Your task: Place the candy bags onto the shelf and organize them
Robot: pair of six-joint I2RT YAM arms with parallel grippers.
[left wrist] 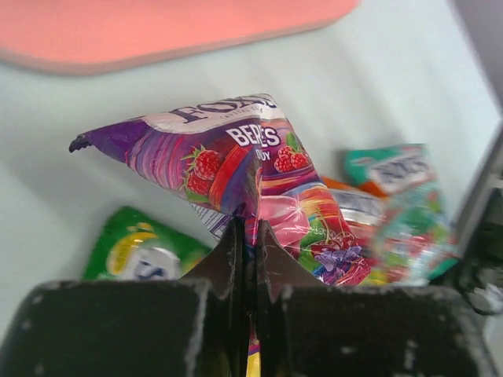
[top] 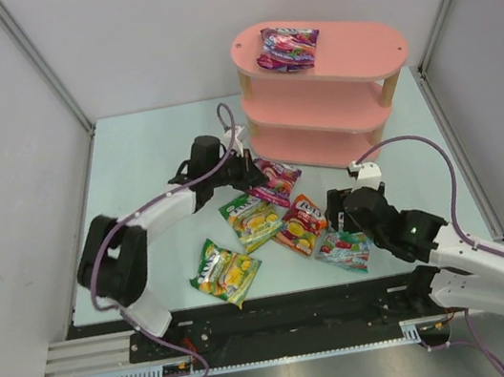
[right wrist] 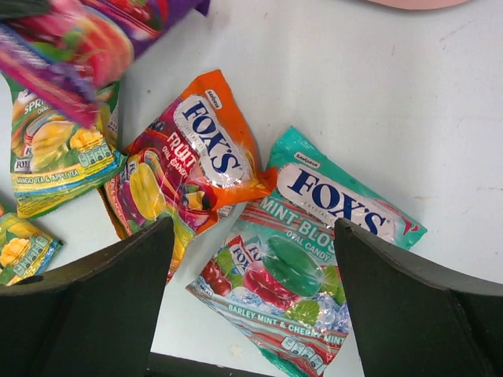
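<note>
Candy bags sit in two places. One purple bag (top: 288,48) lies on the top tier of the shelf (top: 355,50), toward its 9 o'clock end. The second purple bag (top: 277,182) is up off the table (top: 150,157) at 6 o'clock of the shelf's base, close to it. The left gripper (top: 251,171) is clamped tight on its edge, and the foil peaks up from the fingers (left wrist: 228,259). A far green bag (top: 251,220) lies at 7 o'clock of that bag, with a near green bag (top: 224,270) further out at 7 o'clock. The orange bag (top: 302,224) lies at 5 o'clock, its corner touching the teal bag (top: 345,250) beyond it. The right gripper (right wrist: 251,259) hangs over those two, jaws spread wide and holding nothing, with the teal bag mostly between them.
</note>
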